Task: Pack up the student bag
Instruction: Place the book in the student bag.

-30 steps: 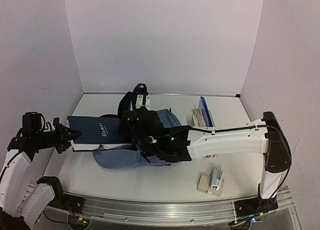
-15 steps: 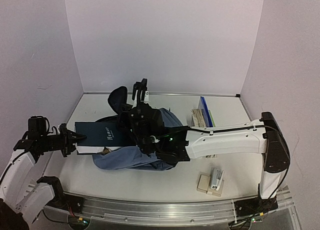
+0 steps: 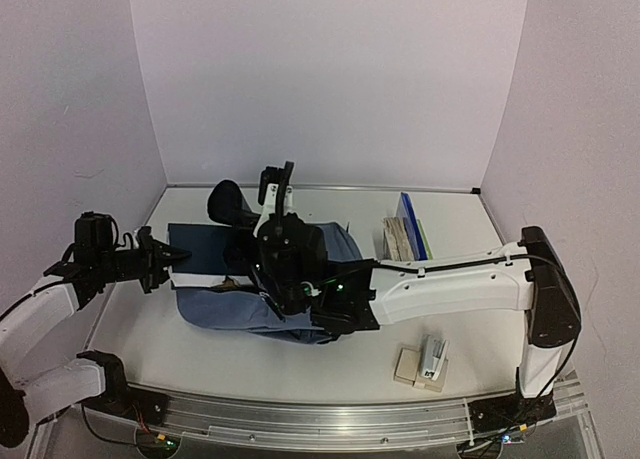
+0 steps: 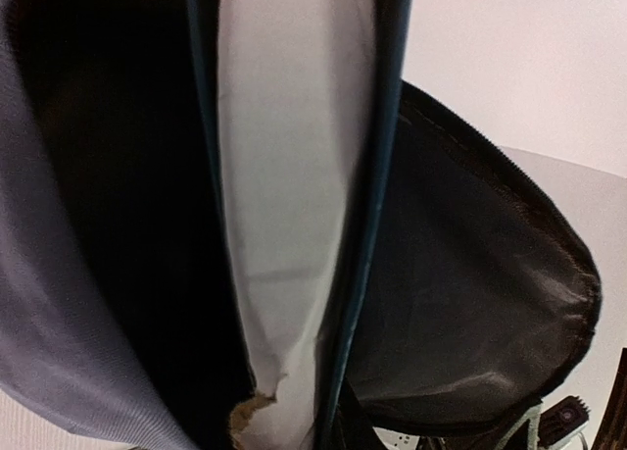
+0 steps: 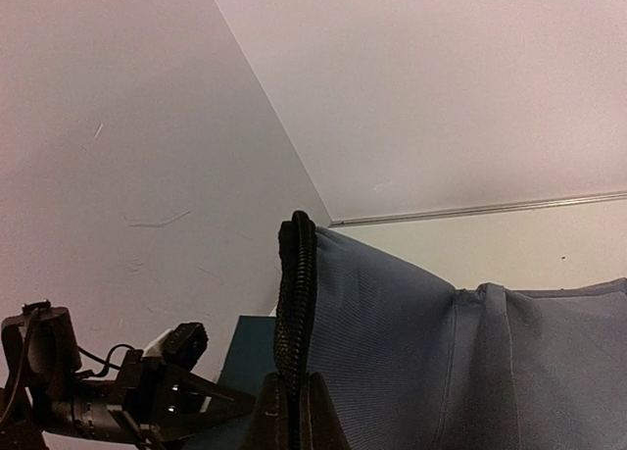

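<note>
Bag [image 3: 225,311]: mid counter [image 3: 200,354], mouth facing left.
Left end effector [image 3: 165,253]: closed on the book [image 3: 205,249]; book points right, into the mouth.
Right end effector [image 5: 293,406]: pinched shut on the bag, holding it up.

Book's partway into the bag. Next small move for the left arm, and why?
Probably push the book a bit deeper: the left gripper grips its outer end, much of it sticks out, and the right gripper holds the bag mouth open.

White left arm [image 3: 30,317] and right arm [image 3: 450,284], black joints, thin black cables
</note>
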